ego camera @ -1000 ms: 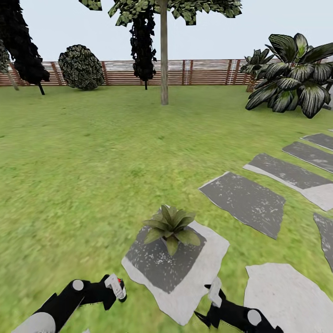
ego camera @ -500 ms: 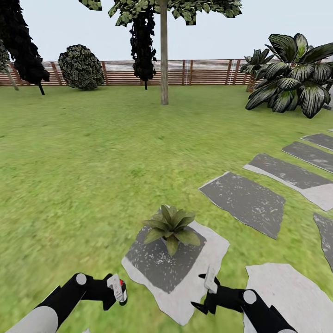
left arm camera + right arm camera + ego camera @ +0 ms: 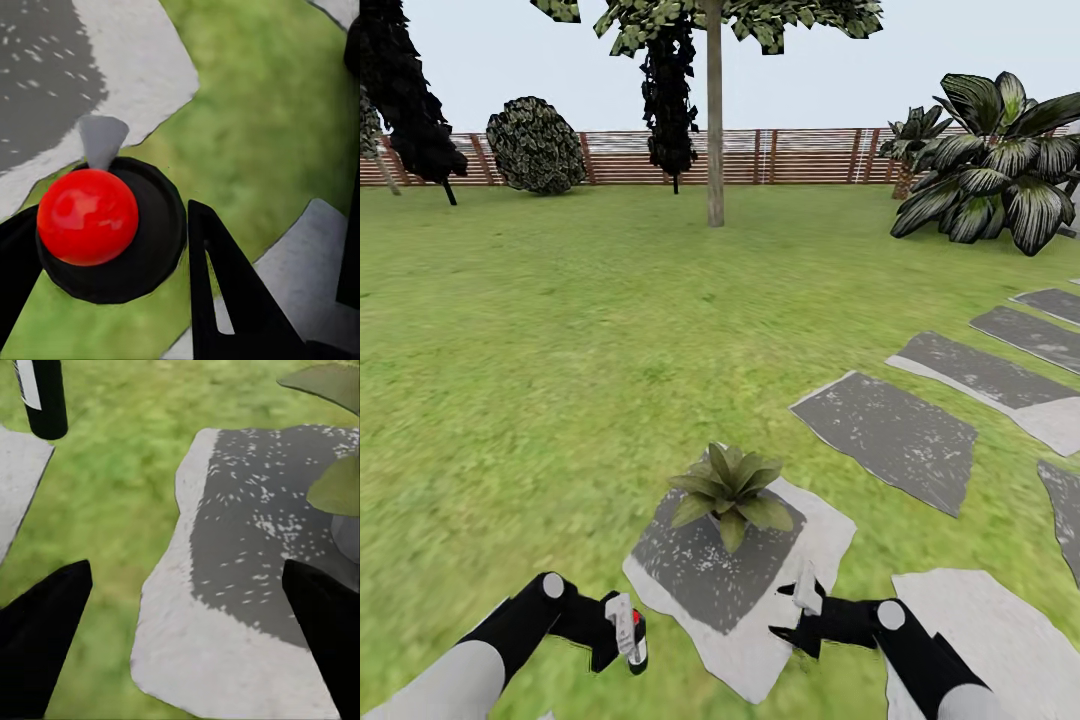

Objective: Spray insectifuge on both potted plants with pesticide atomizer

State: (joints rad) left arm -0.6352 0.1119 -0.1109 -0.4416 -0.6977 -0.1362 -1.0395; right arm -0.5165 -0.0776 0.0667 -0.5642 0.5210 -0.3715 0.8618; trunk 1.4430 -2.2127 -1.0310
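Note:
One potted plant (image 3: 730, 490), a green rosette in a small grey pot, stands on a grey stepping stone (image 3: 710, 570); its leaves look plain green and the insectifuge is out of view. The second potted plant is out of view. My left gripper (image 3: 622, 642) is shut on the pesticide atomizer (image 3: 630, 628), low over the grass left of the stone. In the left wrist view the atomizer (image 3: 90, 217) shows a red knob on a dark round top between black fingers (image 3: 225, 292). My right gripper (image 3: 800, 603) hangs open over the stone's near right edge, its fingers (image 3: 45, 615) spread wide.
Lawn stretches ahead to a tree trunk (image 3: 714, 120), a round dark bush (image 3: 535, 145) and the slatted wooden fence (image 3: 800, 155). Striped-leaf palms (image 3: 995, 160) stand at the far right. More stepping stones (image 3: 890, 435) run off to the right.
The left arm has slid right and slightly lower, still holding the atomizer. The right gripper has moved left and up, coming over the edge of the plant's stone.

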